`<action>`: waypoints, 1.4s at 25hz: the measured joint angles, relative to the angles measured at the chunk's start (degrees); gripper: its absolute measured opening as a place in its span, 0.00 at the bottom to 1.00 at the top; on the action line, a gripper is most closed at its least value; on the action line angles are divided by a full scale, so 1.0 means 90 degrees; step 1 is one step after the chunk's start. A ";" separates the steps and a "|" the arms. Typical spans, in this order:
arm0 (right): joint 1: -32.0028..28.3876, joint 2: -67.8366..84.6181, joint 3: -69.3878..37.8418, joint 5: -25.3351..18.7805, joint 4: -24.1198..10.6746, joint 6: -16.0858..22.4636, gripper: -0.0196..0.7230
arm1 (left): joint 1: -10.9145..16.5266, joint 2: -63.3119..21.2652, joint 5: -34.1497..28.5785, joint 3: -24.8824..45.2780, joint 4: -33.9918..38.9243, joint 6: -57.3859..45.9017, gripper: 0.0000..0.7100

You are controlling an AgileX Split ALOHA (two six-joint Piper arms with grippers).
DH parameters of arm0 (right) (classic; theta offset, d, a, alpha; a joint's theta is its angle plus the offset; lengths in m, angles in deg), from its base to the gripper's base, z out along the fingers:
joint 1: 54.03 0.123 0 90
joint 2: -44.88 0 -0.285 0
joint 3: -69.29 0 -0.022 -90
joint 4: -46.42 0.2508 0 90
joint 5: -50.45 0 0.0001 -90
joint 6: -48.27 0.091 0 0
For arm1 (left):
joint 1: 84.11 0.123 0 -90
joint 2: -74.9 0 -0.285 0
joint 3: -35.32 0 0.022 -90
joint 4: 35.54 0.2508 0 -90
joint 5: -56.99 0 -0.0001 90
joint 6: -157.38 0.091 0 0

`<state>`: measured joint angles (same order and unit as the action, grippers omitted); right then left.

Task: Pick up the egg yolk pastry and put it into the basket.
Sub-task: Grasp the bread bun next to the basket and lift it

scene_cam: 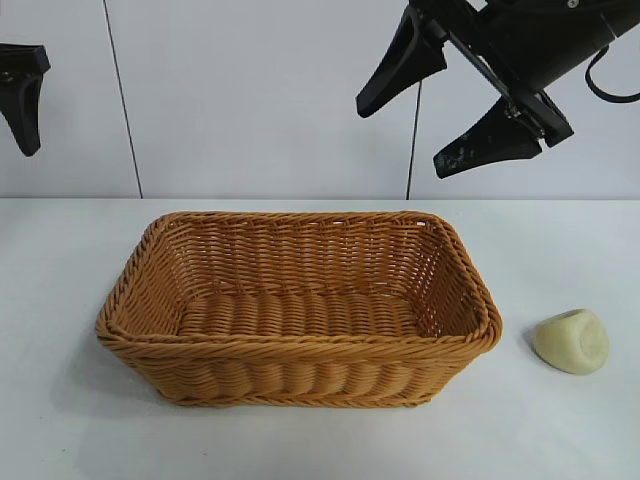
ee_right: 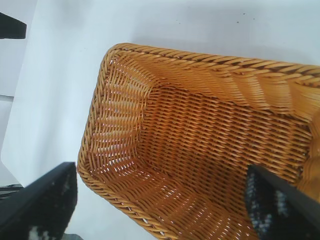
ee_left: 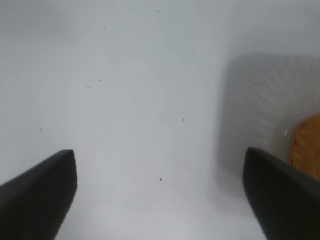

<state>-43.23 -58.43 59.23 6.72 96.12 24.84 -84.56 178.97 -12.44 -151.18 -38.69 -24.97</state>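
The basket (scene_cam: 300, 305) sits on the white table (scene_cam: 60, 300) near its middle, with nothing visible inside it. The egg yolk pastry (scene_cam: 571, 341) lies on the table just beside the basket's right end, apart from the rim and touched by neither arm. The right gripper (scene_cam: 400, 135) hangs high above the basket's right half, tilted downward, its jaws wide apart and holding nothing. The left gripper (ee_left: 160, 195) is up at the far left edge of the exterior view, over bare table beside the basket, jaws spread wide, nothing between them.
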 joint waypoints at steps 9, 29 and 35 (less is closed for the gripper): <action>0.0000 0.0000 0.0000 0.0000 0.0000 0.0000 0.87 | 0.0000 -0.3218 -0.0013 0.3193 0.0000 0.0120 0.98; 0.0000 0.0000 0.0000 0.0000 0.0000 0.0000 0.87 | 0.0000 -0.8954 0.0924 0.6135 -0.0006 0.0139 0.98; 0.0000 0.0000 0.0037 -0.0034 -0.0292 0.0012 0.87 | 0.0000 -1.0139 0.0929 0.6161 -0.0006 0.0139 0.98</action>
<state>-43.23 -58.43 59.56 6.42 93.49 24.95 -84.56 87.72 -4.08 -95.73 -38.74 -23.72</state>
